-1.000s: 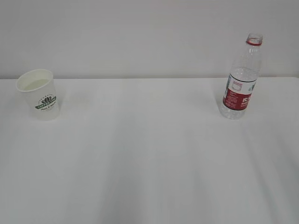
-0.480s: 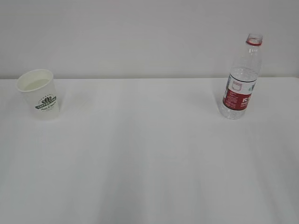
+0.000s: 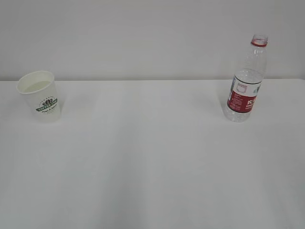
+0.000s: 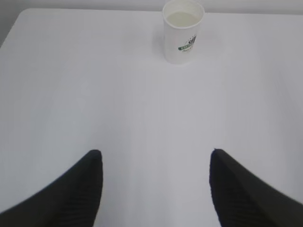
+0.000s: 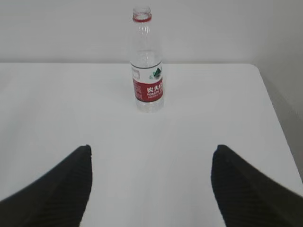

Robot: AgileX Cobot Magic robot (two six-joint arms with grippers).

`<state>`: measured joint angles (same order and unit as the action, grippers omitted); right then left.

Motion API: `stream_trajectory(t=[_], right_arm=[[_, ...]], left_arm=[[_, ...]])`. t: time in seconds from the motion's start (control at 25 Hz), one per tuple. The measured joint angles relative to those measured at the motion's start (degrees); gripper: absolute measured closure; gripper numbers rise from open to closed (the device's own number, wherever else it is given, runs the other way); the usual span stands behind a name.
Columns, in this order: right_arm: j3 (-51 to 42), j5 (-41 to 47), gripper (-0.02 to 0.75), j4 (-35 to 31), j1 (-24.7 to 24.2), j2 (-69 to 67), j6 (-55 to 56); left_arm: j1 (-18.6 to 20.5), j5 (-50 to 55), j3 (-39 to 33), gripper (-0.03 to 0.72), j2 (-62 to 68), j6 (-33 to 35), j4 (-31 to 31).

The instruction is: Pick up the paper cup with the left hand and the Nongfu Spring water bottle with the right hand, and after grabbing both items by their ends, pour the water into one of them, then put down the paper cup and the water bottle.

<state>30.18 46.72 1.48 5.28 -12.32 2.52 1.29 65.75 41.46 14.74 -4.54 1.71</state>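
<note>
We've got the paper cup (image 3: 39, 97) upright on the desk (image 3: 152, 167) far left, and the Nongfu Spring water bottle (image 3: 246, 81) upright far right, well apart. Both sit near the desk's back edge, close to the wall (image 3: 143, 33). Each stands ahead of its own arm's end effector, nothing between them.

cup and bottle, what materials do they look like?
Paper cup: looks like matte white paper, opaque wall with a printed green logo, cream inside. Nongfu Spring water bottle: clear glossy plastic, ribbed see-through wall, red-and-white label, probably film, and a red neck ring.
</note>
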Motion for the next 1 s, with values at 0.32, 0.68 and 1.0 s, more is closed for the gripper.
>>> stream_trajectory(t=[0.32, 0.68, 1.0], right_arm=[[0.0, 5.5, 0.150, 0.0, 0.0, 4.4, 0.2], [0.1, 8.9, 0.150, 0.5, 0.0, 8.5, 0.2], [-0.6, 10.1, 0.150, 0.5, 0.0, 13.2, 0.1]], left_arm=[[0.0, 1.6, 0.1, 0.198, -3.3, 0.0, 0.0], [0.0, 1.3, 0.2, 0.210, -11.3, 0.0, 0.3], [0.0, 3.9, -1.0, 0.225, -14.3, 0.1, 0.8]])
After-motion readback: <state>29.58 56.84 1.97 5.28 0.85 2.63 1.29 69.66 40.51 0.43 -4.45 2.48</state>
